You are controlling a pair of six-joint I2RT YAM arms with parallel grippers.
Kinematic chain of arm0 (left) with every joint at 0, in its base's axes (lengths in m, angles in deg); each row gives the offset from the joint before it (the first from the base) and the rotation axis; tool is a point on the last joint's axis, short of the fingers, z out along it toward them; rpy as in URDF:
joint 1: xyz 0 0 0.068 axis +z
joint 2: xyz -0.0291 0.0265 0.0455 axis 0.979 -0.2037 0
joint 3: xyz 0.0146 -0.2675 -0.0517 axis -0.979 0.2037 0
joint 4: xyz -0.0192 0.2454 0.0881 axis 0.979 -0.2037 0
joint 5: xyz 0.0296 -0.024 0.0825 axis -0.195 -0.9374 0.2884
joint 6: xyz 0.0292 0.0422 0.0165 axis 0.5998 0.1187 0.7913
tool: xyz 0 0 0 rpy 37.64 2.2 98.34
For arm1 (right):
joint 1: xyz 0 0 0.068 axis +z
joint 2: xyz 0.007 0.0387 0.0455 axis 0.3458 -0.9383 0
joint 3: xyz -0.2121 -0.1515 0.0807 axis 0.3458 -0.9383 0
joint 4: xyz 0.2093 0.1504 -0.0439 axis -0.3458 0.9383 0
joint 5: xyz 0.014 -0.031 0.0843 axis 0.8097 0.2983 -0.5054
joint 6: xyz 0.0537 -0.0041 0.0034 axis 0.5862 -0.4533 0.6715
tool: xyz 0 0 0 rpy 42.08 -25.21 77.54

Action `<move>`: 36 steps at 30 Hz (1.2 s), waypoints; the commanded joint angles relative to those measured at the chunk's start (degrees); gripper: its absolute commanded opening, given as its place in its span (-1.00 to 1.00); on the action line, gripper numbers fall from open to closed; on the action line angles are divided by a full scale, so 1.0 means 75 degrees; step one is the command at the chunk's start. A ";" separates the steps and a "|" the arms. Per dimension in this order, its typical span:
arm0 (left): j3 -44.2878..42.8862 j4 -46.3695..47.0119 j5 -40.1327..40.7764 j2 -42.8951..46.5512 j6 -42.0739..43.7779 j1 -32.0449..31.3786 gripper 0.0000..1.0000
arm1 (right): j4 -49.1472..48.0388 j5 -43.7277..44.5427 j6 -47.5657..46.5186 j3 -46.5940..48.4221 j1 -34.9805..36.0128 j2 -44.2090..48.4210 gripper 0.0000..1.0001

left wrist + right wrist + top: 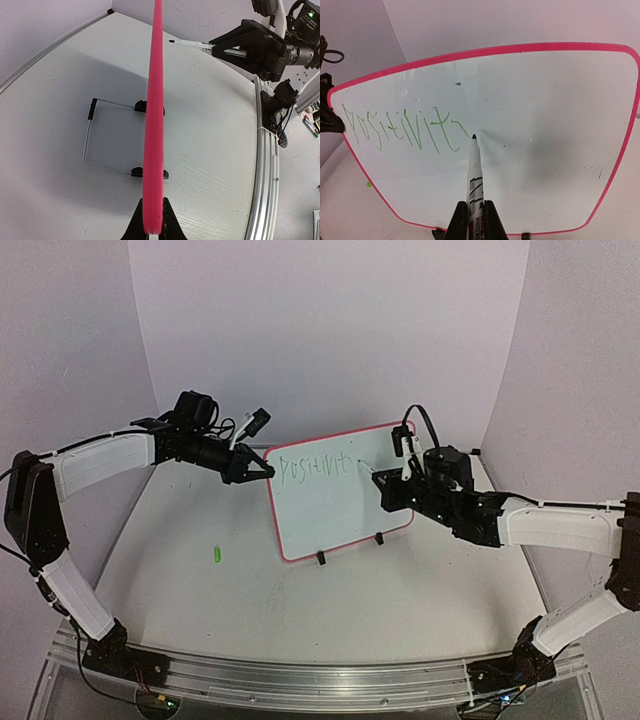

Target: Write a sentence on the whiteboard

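Observation:
The whiteboard (340, 502) stands tilted on two black clip feet mid-table, with a red-pink rim. My left gripper (262, 471) is shut on its upper left edge; the left wrist view shows the rim (155, 125) edge-on between my fingers. The sentence (315, 466) is one partial line of thin green letters, roughly "POSITIVIT" plus a started stroke, also in the right wrist view (402, 129). My right gripper (475, 220) is shut on a white marker (475, 175), its dark tip at the board just right of the last stroke. It also shows in the top view (395, 485).
A small green marker cap (215, 554) lies on the table left of the board. A wire stand (100, 135) sits behind the board in the left wrist view. An aluminium rail (300, 675) runs along the near table edge.

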 commanded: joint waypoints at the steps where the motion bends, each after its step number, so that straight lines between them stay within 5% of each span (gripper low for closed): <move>1: -0.0077 -0.0502 0.0308 0.0029 0.0247 -0.0138 -1.00 | -0.0358 0.0172 -0.0276 0.0420 0.0006 -0.0119 -1.00; 36: -0.0089 -0.0510 0.0313 0.0011 0.0249 -0.0139 -1.00 | -0.0267 0.0314 0.0198 0.0141 0.0293 -0.0848 -1.00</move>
